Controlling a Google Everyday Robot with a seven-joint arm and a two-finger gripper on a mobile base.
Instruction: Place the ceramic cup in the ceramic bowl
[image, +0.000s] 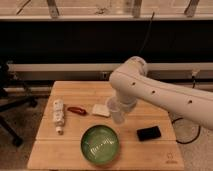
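The ceramic cup, small and white, is at the end of my arm, just right of a white packet and behind the bowl's far right rim. The gripper is right at the cup's top, mostly hidden under my white wrist. The cup hangs well above the table. The ceramic bowl, wide and glossy green, sits on the wooden table near the front edge, with nothing in it.
A white tube-like bottle lies at the left. A small red item and a white flat packet lie in the middle. A black flat object lies at the right. A dark office chair stands left of the table.
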